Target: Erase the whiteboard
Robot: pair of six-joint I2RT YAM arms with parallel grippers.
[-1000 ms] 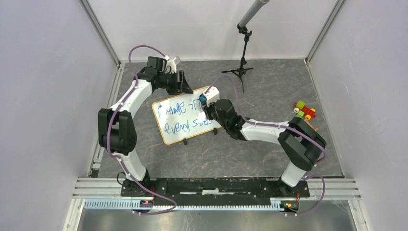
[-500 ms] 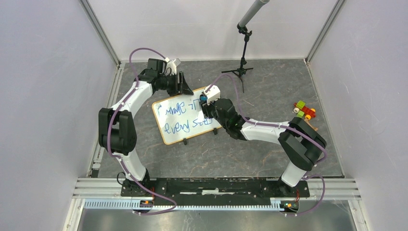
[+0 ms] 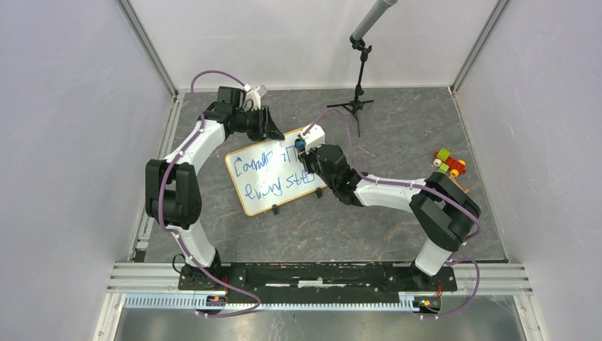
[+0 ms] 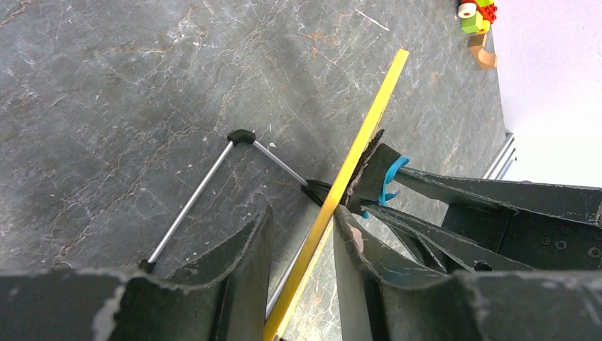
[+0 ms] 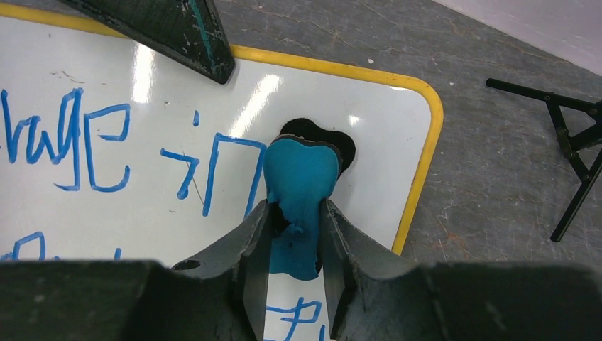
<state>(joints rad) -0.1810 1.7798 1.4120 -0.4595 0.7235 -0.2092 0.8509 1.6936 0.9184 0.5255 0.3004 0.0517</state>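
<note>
The whiteboard (image 3: 264,190) lies at mid-table, with a yellow frame and two lines of blue handwriting. My left gripper (image 3: 272,129) is at its far edge. In the left wrist view the frame (image 4: 362,142) runs edge-on between my fingers (image 4: 358,245), which are closing round it. My right gripper (image 3: 304,150) is shut on a blue eraser (image 5: 302,174). The eraser is pressed on the white face near the board's far right corner (image 5: 426,99), beside the blue strokes (image 5: 213,163). The left fingertip (image 5: 184,32) shows at the top of the right wrist view.
A black tripod stand (image 3: 358,99) rises behind the board, and its legs (image 5: 568,142) lie right of the board's corner. Coloured toy blocks (image 3: 449,163) sit at the right, also seen in the left wrist view (image 4: 475,14). Enclosure walls stand on the left, right and far sides.
The board has shifted or tilted slightly between the left gripper's fingers, so the writing looks different. The right gripper with the eraser stays near the far right corner.
</note>
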